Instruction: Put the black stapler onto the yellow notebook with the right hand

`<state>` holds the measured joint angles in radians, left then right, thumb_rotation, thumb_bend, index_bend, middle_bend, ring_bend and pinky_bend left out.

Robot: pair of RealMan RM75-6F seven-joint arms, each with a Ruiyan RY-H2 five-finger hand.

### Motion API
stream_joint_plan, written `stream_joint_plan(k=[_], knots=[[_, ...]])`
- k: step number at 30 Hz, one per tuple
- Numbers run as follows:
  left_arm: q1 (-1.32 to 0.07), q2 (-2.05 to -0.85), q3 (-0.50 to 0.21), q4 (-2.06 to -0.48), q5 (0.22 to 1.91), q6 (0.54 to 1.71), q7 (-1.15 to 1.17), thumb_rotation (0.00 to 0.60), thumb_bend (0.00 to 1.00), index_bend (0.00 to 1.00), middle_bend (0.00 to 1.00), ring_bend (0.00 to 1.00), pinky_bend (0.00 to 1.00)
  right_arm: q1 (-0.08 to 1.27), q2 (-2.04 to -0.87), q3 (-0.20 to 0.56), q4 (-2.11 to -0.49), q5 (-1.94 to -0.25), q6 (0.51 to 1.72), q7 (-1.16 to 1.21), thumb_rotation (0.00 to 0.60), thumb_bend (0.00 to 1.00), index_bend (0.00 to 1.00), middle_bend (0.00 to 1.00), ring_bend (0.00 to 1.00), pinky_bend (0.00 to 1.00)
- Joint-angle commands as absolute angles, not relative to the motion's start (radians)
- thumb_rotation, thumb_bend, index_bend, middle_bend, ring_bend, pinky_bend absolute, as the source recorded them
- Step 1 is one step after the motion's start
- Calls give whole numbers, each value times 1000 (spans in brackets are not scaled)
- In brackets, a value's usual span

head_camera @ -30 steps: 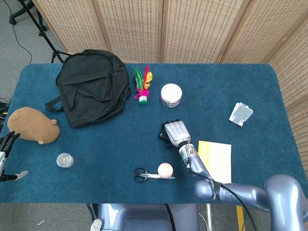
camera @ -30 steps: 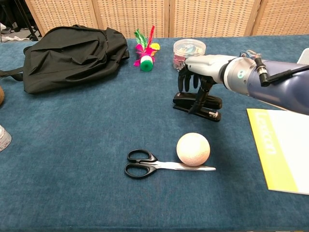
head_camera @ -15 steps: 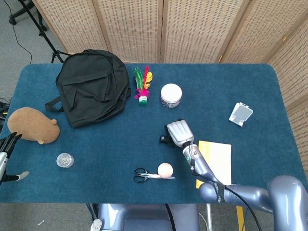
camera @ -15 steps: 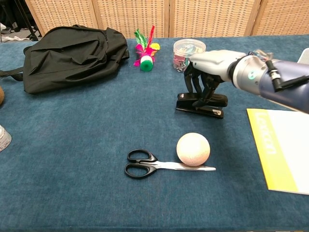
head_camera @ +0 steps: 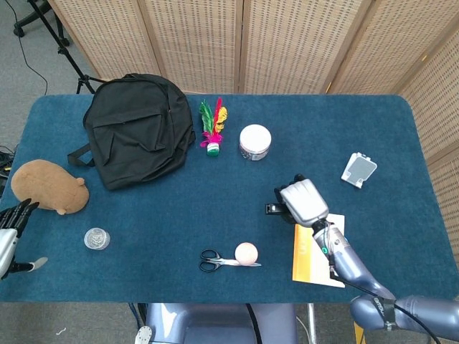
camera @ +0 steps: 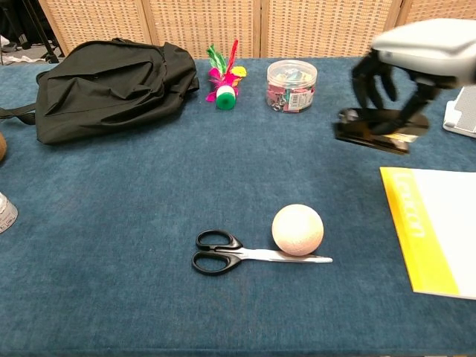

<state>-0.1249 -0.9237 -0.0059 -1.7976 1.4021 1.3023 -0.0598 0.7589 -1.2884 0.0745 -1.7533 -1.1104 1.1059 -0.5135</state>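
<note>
My right hand (camera: 405, 63) grips the black stapler (camera: 375, 132) from above and holds it in the air, clear of the blue table. In the head view the right hand (head_camera: 304, 203) covers most of the stapler (head_camera: 273, 209), whose left end sticks out beside it. The yellow notebook (camera: 437, 227) lies flat at the front right, below and to the right of the lifted stapler; in the head view the notebook (head_camera: 308, 261) sits just under the wrist. My left hand (head_camera: 10, 233) hangs at the far left edge, fingers spread, holding nothing.
A cream ball (camera: 297, 230) rests against black scissors (camera: 238, 253) near the front. A clip jar (camera: 291, 85), feathered shuttlecock (camera: 224, 78) and black backpack (camera: 111, 78) stand at the back. A brown plush (head_camera: 50, 186), small tin (head_camera: 96, 238) and white stand (head_camera: 358, 169) also lie about.
The right hand has lifted the stapler off the table and carried it to the right, toward the yellow notebook. The left hand has barely shifted.
</note>
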Motion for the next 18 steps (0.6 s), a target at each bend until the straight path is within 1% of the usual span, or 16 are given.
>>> stream_joint_plan(k=[1, 2, 9, 13, 18], knots=[[-123, -929, -3, -1803, 1407, 1307, -47, 600, 0, 0, 0, 0, 0, 704, -1259, 25, -1739, -1171, 1134, -476, 600, 362, 546, 588, 566, 304], [-123, -931, -1, -1805, 1409, 1309, -40, 600, 0, 0, 0, 0, 0, 681, -1252, -1, -1720, -1190, 1145, -473, 600, 362, 546, 588, 566, 304], [-123, -937, -2, -1807, 1401, 1309, -26, 600, 0, 0, 0, 0, 0, 609, -1240, -65, -1657, -1273, 1171, -442, 600, 363, 546, 588, 566, 304], [-126, -939, -3, -1807, 1397, 1304, -22, 600, 0, 0, 0, 0, 0, 585, -1241, -86, -1630, -1288, 1166, -451, 600, 373, 546, 587, 566, 304], [-126, -940, -1, -1809, 1398, 1305, -17, 600, 0, 0, 0, 0, 0, 562, -1257, -95, -1612, -1288, 1141, -458, 600, 388, 546, 588, 566, 304]])
